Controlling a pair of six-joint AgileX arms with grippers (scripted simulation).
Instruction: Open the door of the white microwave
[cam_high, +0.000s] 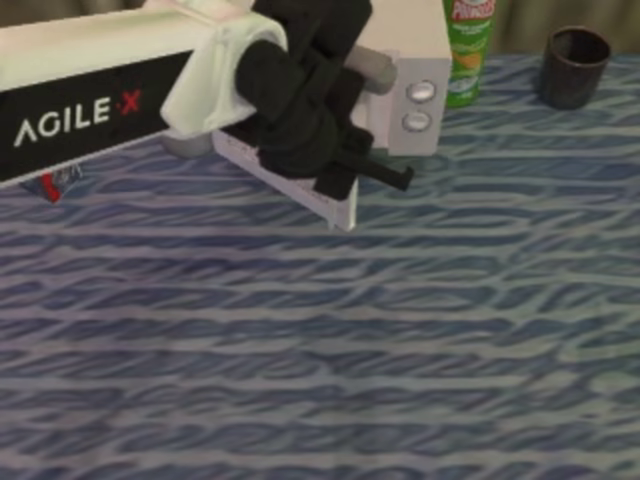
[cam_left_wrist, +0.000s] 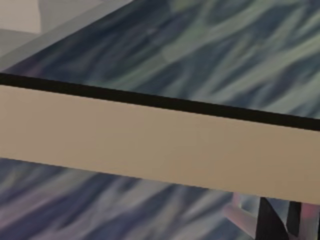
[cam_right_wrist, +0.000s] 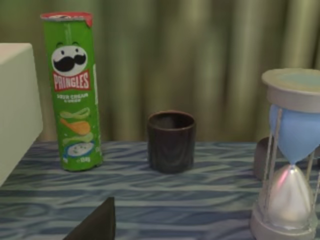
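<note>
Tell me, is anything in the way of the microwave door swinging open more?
Nothing visible blocks it. The door already angles out from the white microwave, with the left gripper at its free edge. Only bare table lies ahead; the Pringles can and dark cup stand behind.

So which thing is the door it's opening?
Find the white microwave at the table's far edge, with two round knobs. The door is the flat white panel swung out from its front, under the left gripper, unlike the narrow fixed knob panel.
</note>
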